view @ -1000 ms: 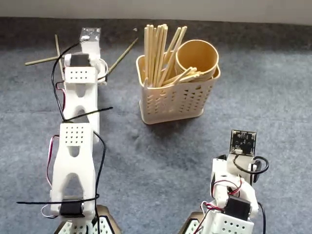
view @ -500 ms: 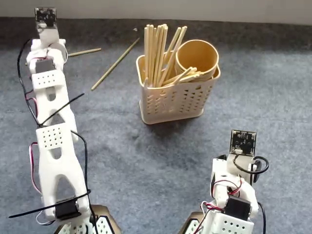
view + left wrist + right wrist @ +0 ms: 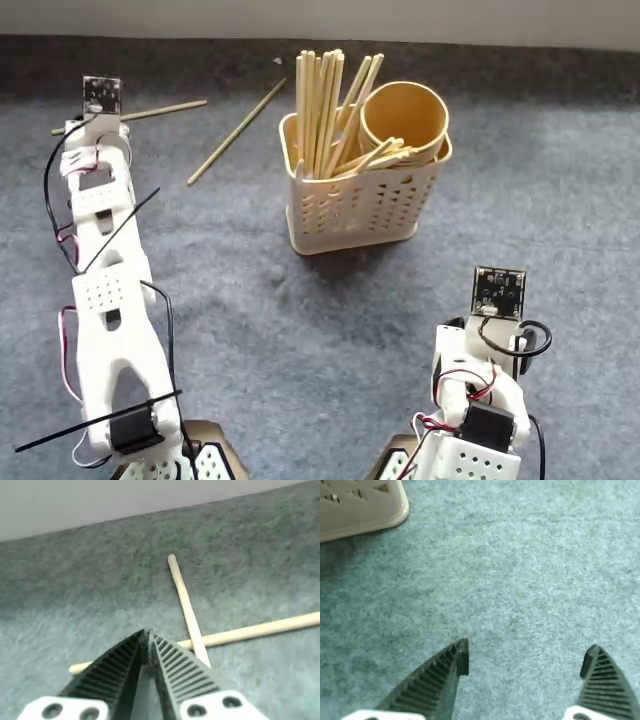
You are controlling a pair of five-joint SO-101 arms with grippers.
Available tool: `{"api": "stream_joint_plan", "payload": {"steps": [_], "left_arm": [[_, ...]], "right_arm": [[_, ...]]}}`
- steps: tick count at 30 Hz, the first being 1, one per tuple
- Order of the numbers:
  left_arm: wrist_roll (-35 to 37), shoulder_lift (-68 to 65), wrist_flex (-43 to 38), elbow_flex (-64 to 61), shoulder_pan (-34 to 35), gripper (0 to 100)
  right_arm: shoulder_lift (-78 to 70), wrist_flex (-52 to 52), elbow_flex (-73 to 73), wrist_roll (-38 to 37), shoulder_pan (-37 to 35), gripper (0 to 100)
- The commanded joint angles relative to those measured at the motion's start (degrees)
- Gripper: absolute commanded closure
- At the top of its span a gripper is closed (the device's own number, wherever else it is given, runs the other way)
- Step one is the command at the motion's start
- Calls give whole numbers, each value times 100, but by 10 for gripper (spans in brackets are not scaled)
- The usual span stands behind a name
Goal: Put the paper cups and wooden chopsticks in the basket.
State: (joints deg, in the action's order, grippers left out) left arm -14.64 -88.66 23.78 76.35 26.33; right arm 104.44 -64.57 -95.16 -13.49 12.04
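Chopsticks point(image 3: 186, 605) crossed on carpet point(image 3: 75, 595), just beside tips of closed left gripper point(image 3: 149, 639).

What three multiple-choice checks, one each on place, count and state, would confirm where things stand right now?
1. Where is the paper cup relative to the basket?
A. inside it
B. beside it
C. underneath it

2. How many loose chopsticks lie crossed close by the left gripper?
A. none
B. two
C. five

3. How does the right gripper stand?
A. shut on a chopstick
B. shut on a cup
C. open and empty

Answers: 1 A, the cup stands upright within the basket's walls. 2 B, the left wrist view shows one stick laid across another. 3 C, its fingers are spread wide over bare carpet.
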Motion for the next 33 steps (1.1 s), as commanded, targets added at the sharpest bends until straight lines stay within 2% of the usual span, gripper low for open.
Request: {"api": "stream_joint_plan", "payload": {"steps": [1, 5, 7, 10, 13, 16, 20, 25, 29, 33], "left_arm": [[-18, 470, 2497, 532, 145, 976], [-26, 866, 5591, 1763, 48, 973], [-35, 1147, 6734, 1956, -40, 973], [-35, 1824, 7534, 1851, -215, 973], [-35, 2246, 7429, 1877, -207, 973], [-26, 2422, 6057, 1824, -57, 973], [-9, 1745, 3130, 1815, 22, 973], [-26, 84, -264, 1815, -365, 973], [-35, -910, -1327, 1815, -673, 973], [-35, -1367, -1477, 1815, -699, 973]], "right_arm": [[48, 119, -716, -79, -48, 652], [48, 119, -716, -79, -48, 652], [48, 119, -716, -79, -48, 652], [48, 119, -716, -79, -48, 652], [48, 119, -716, -79, -48, 652], [48, 119, -716, -70, -48, 652], [48, 119, -716, -70, -48, 652], [48, 110, -716, -70, -40, 652], [48, 92, -716, -70, -40, 652], [48, 92, -716, -70, -40, 652]]}}
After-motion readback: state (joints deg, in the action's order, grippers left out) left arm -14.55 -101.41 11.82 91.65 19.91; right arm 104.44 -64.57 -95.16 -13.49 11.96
